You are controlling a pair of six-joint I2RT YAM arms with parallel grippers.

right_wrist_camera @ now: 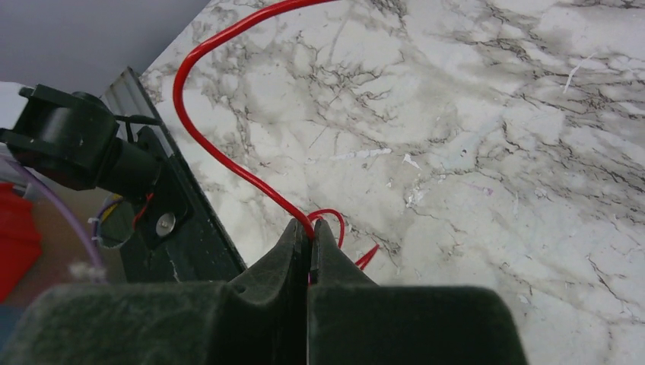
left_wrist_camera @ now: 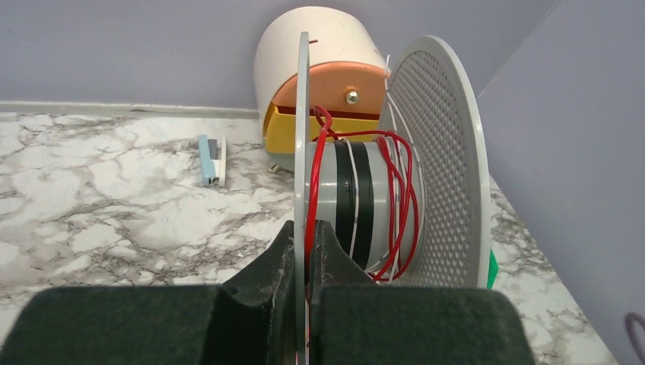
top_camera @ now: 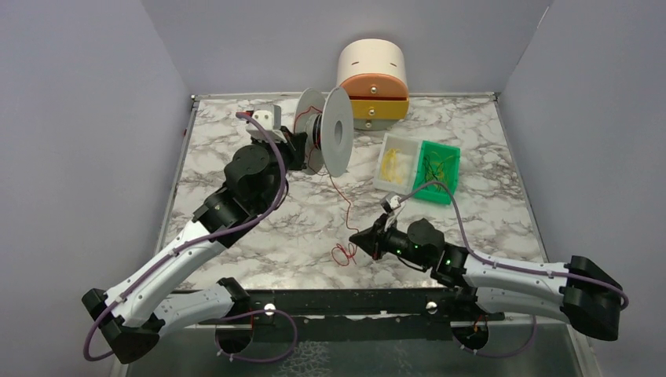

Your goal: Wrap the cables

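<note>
Thin red cable point(left_wrist_camera: 395, 190): wound in several loose turns around the core of a grey two-flanged spool point(top_camera: 326, 129), which is held up in the air above the white marble-patterned table point(top_camera: 306, 228). From the spool the cable is led forward over the table to a small curl near the front edge.

Left gripper point(left_wrist_camera: 306, 236): the fingers are closed on the spool's solid near flange.

Right gripper point(right_wrist_camera: 310, 232): the fingers are fully closed, and the cable is pinched at their tips above the table.

A cream and orange cylindrical box point(top_camera: 373, 82) is seen behind the spool.
</note>
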